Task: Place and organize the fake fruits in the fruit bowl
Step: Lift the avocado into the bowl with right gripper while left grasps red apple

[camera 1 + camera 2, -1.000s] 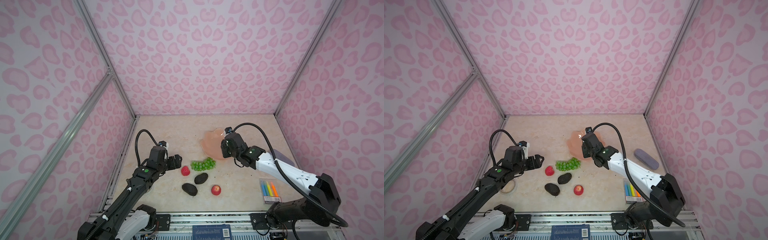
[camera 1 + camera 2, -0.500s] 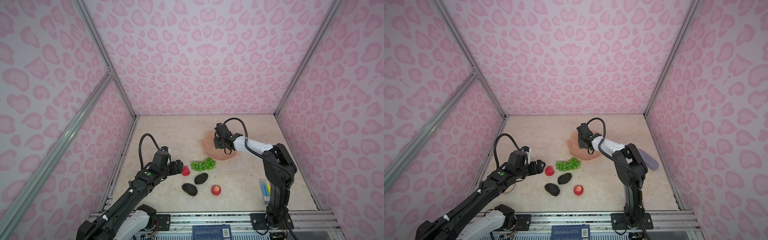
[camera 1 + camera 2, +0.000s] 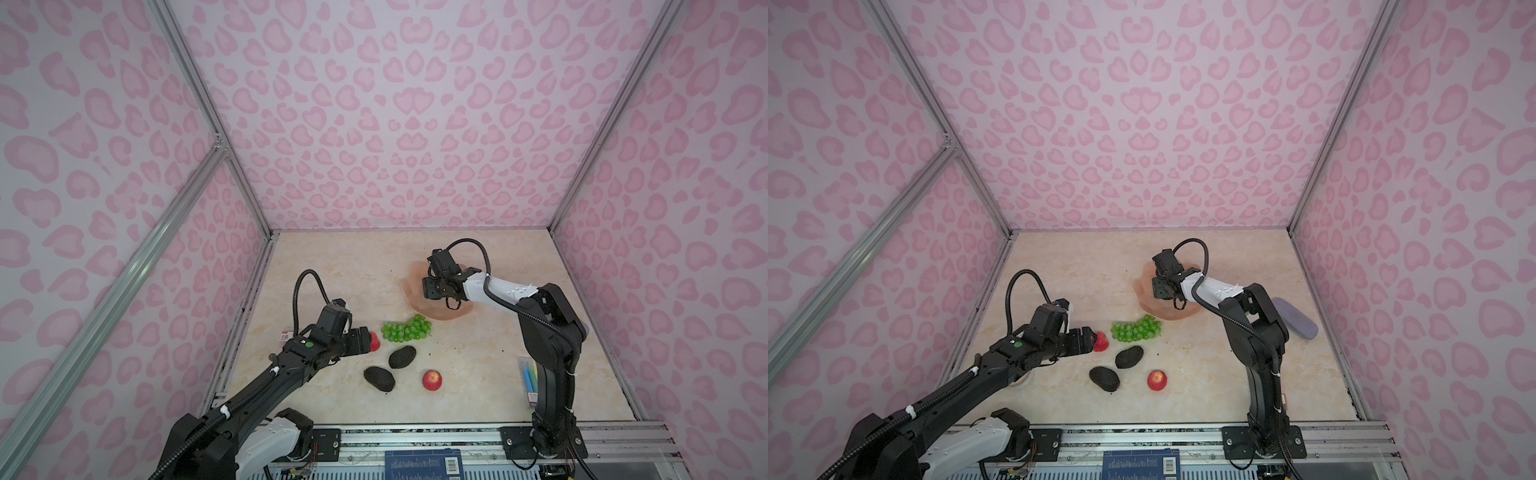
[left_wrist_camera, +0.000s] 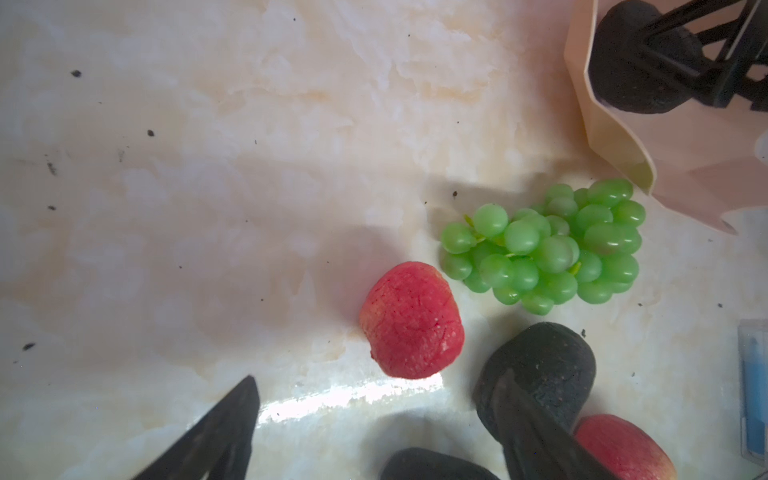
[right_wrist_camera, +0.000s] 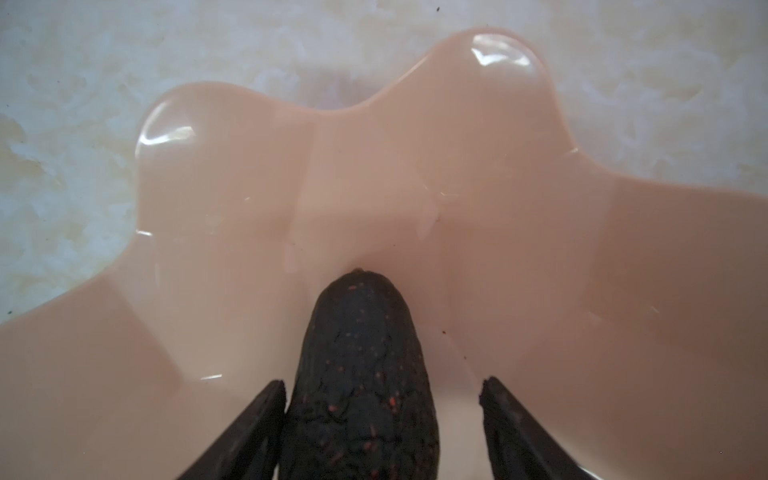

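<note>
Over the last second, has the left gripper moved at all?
Yes. The left gripper has advanced rightward to the strawberry, which lies unmoved beside the grapes; the earlier gap between them has closed in both top views.

The peach-pink fruit bowl (image 3: 1158, 312) sits just behind the bunch of green grapes (image 3: 1136, 328), with the right gripper (image 3: 1162, 291) hanging over it. Beside the grapes lies the red strawberry (image 3: 1102, 343), the left gripper (image 3: 1089, 337) close against it. In front of the grapes lie a dark avocado (image 3: 1128, 356), a second avocado (image 3: 1104, 378) and an apple (image 3: 1157, 380).
</note>
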Action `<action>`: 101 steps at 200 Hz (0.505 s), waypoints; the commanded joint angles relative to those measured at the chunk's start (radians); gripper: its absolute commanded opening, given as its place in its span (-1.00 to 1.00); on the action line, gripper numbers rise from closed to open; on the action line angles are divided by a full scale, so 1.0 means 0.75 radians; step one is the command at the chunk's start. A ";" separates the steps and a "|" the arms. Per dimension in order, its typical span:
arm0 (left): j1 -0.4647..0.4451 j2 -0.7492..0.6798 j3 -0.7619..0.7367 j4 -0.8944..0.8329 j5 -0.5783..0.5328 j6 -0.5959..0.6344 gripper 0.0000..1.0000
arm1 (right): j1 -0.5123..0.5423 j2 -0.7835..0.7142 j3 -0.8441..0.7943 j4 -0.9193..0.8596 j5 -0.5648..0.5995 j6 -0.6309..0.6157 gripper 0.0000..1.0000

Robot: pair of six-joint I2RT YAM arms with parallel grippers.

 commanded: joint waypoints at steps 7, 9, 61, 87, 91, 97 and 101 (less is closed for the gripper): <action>-0.013 0.062 -0.001 0.090 -0.008 -0.004 0.78 | -0.020 -0.117 -0.054 0.049 -0.010 0.045 0.52; -0.014 0.066 0.002 0.092 -0.008 -0.003 0.78 | -0.022 -0.129 -0.061 0.050 -0.010 0.046 0.52; -0.031 0.198 0.030 0.153 0.013 0.010 0.75 | -0.052 -0.463 -0.207 0.016 0.043 0.057 0.55; -0.035 0.273 0.030 0.201 0.013 0.014 0.69 | -0.056 -0.613 -0.315 0.010 0.065 0.084 0.55; -0.035 0.289 0.035 0.205 0.014 0.016 0.67 | -0.056 -0.633 -0.331 0.007 0.070 0.088 0.55; -0.035 0.309 0.041 0.212 0.021 0.020 0.59 | -0.058 -0.663 -0.349 0.003 0.077 0.091 0.56; -0.035 0.323 0.047 0.216 0.020 0.022 0.55 | -0.057 -0.676 -0.358 0.000 0.081 0.093 0.55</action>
